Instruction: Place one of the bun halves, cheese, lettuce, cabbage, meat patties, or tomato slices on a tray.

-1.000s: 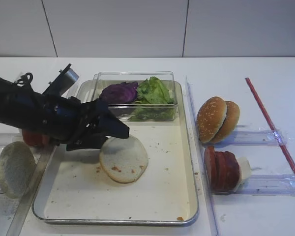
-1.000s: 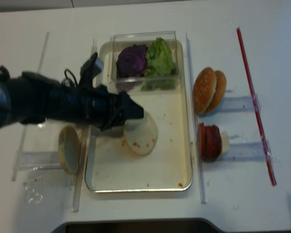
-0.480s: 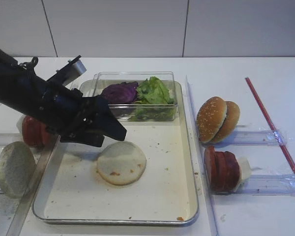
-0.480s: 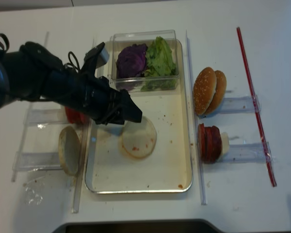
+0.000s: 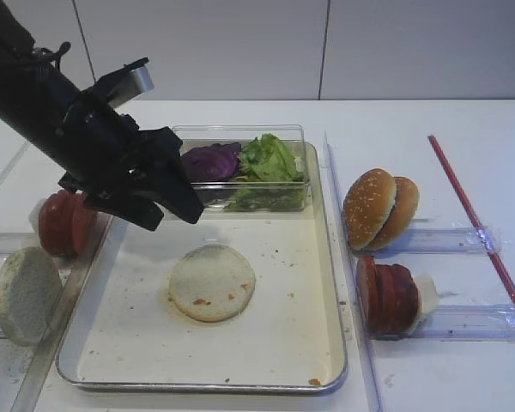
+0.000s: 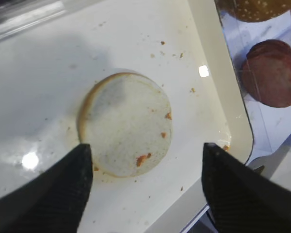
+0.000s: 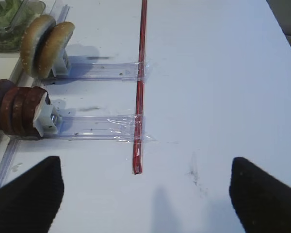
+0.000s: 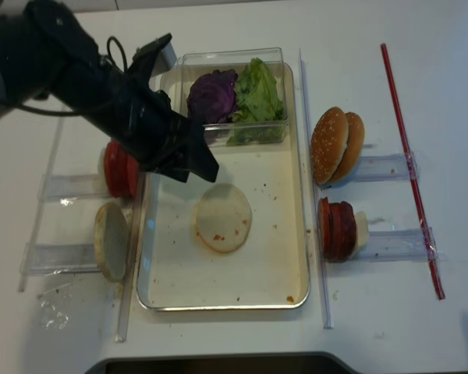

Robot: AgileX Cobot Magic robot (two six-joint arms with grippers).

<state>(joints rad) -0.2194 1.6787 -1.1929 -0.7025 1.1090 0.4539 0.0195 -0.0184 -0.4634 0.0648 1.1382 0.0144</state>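
A pale cream bun half (image 5: 212,281) (image 8: 222,217) lies flat on the floor of the metal tray (image 5: 287,257) (image 8: 274,241), touching nothing else. My left gripper (image 5: 185,211) (image 8: 204,168) hangs open above and behind its left edge, holding nothing. In the left wrist view the bun half (image 6: 126,124) shows below my left gripper (image 6: 146,148), between its spread black fingers. My right gripper (image 7: 144,165) is open over bare white table. Lettuce (image 5: 270,159) and cabbage (image 5: 208,160) fill a clear box at the tray's far end. Cheese is out of view.
Meat patties (image 5: 386,296) and sesame bun tops (image 5: 379,209) stand on clear racks right of the tray. Tomato slices (image 5: 64,223) and another bun half (image 5: 24,294) stand on racks at its left. A red strip (image 5: 472,223) runs along the far right.
My left gripper let go of the bun half, which dropped from tilted to flat on the tray. The gripper then rose and drew back to the left.
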